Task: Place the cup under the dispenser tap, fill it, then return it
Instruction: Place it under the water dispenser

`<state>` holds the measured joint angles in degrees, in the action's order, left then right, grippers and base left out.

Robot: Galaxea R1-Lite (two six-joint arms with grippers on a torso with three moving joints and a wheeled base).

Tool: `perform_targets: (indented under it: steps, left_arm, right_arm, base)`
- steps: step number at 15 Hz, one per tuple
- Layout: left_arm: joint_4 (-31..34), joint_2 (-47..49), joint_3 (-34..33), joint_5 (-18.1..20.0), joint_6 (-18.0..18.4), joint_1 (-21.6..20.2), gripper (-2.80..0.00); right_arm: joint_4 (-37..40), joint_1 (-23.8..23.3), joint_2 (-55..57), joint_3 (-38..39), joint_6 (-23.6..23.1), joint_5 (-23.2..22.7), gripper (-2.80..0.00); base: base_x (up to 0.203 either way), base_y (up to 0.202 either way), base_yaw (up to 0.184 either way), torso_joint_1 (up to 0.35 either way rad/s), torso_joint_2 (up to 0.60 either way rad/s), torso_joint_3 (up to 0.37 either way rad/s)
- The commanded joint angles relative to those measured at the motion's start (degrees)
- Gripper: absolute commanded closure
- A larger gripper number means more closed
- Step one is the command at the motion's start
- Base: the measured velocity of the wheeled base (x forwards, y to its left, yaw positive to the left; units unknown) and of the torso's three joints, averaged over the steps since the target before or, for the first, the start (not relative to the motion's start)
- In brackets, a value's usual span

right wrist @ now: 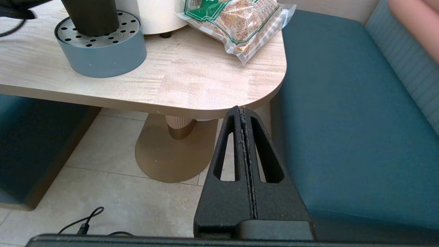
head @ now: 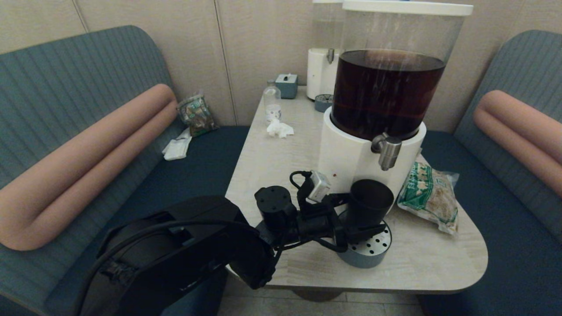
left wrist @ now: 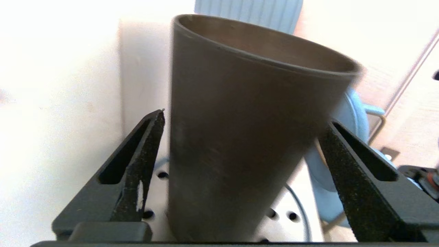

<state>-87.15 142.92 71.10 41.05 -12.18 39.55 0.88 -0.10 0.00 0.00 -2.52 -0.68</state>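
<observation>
Head view: the near-black tapered plastic cup [head: 371, 202] stands upright on the round grey-blue perforated drip tray [head: 373, 256], which sits on the pale wood-grain table [head: 281, 153] against the front of the big white-based dispenser of dark brown drink [head: 386, 87]. The short brushed-steel dispenser tap [head: 387, 150] hangs above the cup, slightly toward the dispenser's right side. The left hand [head: 358, 215] reaches in beside the tray with its fingers on either side of the cup. A green-printed clear bag of grains [head: 428, 195] lies on the table just beside the dispenser base.

Left wrist view: the cup [left wrist: 247, 137] stands between the black fingers [left wrist: 137, 171]. The hand is spread wide; a gap shows at one finger, and the other lies close to the cup wall, contact unclear.

Right wrist view: the right hand [right wrist: 244, 113] hangs off the table's corner near the dispenser, above the tiled floor [right wrist: 103, 192] and beside the teal bench seat [right wrist: 343, 120], fingers pressed together, holding nothing.
</observation>
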Motion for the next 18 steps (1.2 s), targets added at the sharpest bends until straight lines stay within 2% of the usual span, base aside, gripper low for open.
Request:
perform_targets:
  steps: [1, 12, 18]
  left_arm:
    - [-0.5, -3.0, -3.6, 0.2, 0.0, 0.0, -2.8]
    - [-0.5, -11.1, -15.2, 0.4, 0.5, -0.4, -2.8]
    - [-0.5, -10.9, -15.5, 0.4, 0.4, -1.1, -2.8]
  right_arm:
    - [0.0, 0.0, 0.0, 0.0, 0.0, 0.0, 0.0]
    - [0.0, 0.0, 0.0, 0.0, 0.0, 0.0, 0.0]
    - [0.0, 0.0, 0.0, 0.0, 0.0, 0.0, 0.0]
  base:
    - [0.0, 0.0, 0.0, 0.0, 0.0, 0.0]
    - [0.0, 0.0, 0.0, 0.0, 0.0, 0.0]
    - [0.0, 0.0, 0.0, 0.0, 0.0, 0.0]
